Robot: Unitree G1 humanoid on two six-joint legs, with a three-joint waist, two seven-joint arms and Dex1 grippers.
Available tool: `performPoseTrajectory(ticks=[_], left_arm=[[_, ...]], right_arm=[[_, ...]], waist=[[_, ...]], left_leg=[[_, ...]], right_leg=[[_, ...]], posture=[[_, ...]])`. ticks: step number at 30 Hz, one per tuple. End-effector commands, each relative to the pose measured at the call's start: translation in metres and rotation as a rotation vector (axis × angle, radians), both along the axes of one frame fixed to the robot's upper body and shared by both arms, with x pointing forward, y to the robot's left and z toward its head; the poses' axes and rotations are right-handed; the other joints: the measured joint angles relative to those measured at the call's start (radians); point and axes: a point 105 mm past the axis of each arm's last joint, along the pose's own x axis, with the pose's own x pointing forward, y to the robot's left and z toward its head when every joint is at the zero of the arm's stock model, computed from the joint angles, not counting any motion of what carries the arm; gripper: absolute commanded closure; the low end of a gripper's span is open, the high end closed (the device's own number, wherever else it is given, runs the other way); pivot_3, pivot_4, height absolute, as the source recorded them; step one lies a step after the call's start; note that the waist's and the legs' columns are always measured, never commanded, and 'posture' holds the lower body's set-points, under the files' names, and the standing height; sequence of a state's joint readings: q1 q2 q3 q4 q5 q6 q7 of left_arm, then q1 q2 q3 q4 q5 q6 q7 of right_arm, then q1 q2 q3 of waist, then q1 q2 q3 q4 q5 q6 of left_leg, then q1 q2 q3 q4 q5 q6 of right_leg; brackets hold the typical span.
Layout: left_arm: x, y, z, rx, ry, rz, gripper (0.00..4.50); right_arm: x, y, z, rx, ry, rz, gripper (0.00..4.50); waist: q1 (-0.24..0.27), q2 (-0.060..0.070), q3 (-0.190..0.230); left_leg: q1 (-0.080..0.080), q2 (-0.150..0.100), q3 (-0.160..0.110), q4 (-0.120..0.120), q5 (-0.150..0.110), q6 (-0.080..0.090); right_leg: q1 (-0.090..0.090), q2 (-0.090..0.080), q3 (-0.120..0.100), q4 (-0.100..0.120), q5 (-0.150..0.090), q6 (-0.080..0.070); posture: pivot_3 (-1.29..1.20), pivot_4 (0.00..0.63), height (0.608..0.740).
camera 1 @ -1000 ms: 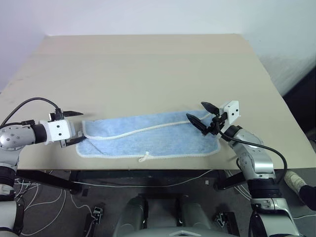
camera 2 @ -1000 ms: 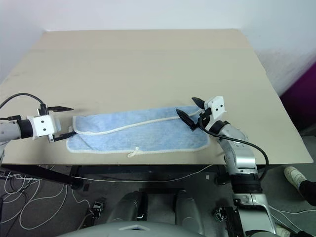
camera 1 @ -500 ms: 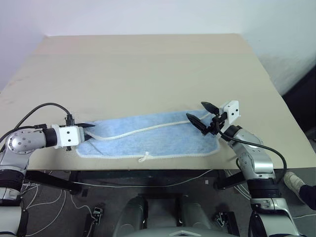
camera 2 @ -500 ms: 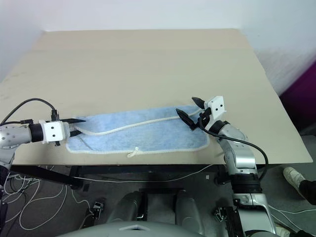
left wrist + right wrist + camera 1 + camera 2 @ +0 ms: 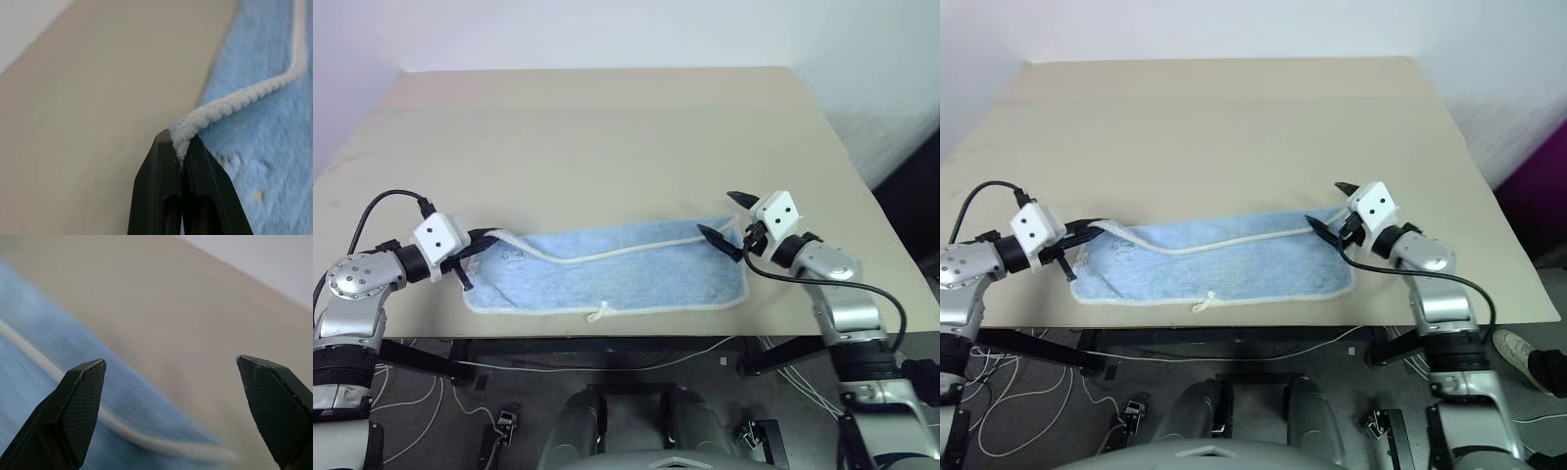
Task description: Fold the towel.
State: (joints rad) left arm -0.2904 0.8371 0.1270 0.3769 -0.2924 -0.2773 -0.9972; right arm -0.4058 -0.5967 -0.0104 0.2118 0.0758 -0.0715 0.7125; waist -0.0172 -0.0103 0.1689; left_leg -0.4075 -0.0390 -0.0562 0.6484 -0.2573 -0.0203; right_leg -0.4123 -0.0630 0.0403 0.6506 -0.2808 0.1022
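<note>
pinching the white-edged corner of the towel (image 5: 607,274), the left end effector (image 5: 487,235) is clamped tight on the cloth at the towel's left end, the corner raised a little off the tabletop (image 5: 607,137). the light blue towel lies already doubled lengthwise in a long strip near the front edge of the tabletop, its small white loop tag (image 5: 599,312) at the near edge. the right end effector (image 5: 732,217) hovers at the towel's right end with its jaws spread wide — gripping nothing. the step in hand looks like taking hold of both far corners for the next fold — one side gripped, the other not yet. the next move likely calls for the right jaws to close on the far right corner. no containers stand on the tabletop.
</note>
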Motion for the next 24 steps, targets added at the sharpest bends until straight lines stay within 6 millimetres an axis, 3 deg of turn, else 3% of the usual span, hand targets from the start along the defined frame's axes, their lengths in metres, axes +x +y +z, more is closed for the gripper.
performPoseTrajectory(ticks=[1,8,17,24], left_arm=[[-0.003,-0.002,0.014,-0.072,-0.028,0.014,4.47],[-0.009,-0.006,0.008,-0.077,-0.002,0.019,4.47],[-0.012,-0.007,0.001,-0.071,0.016,0.021,4.47],[-0.011,-0.009,0.000,-0.074,0.018,0.016,4.47]], right_arm=[[0.003,-0.005,0.002,-0.165,-0.074,0.025,0.00],[0.008,-0.018,-0.011,-0.381,-0.105,0.066,0.00],[0.009,-0.026,-0.002,-0.527,-0.187,0.098,0.00],[0.012,-0.017,0.002,-0.563,-0.248,0.110,0.00]], waist=[[0.000,0.000,0.000],[0.002,0.000,0.000],[0.002,0.000,0.000],[0.001,0.000,0.000]], left_leg=[[0.000,0.000,0.000,0.000,0.000,0.000],[0.000,0.000,0.001,0.000,0.000,0.000],[0.000,0.000,0.001,0.000,0.000,0.000],[0.000,0.000,0.001,0.000,0.000,0.000]], right_leg=[[0.000,0.000,0.000,0.000,0.000,0.000],[0.000,-0.001,0.000,0.000,0.000,0.000],[0.000,-0.001,0.001,0.000,0.000,0.000],[0.000,-0.001,0.001,0.000,0.000,0.000]], posture=[[0.00,0.150,0.740],[0.00,0.150,0.740],[0.00,0.150,0.740],[0.00,0.150,0.740]])
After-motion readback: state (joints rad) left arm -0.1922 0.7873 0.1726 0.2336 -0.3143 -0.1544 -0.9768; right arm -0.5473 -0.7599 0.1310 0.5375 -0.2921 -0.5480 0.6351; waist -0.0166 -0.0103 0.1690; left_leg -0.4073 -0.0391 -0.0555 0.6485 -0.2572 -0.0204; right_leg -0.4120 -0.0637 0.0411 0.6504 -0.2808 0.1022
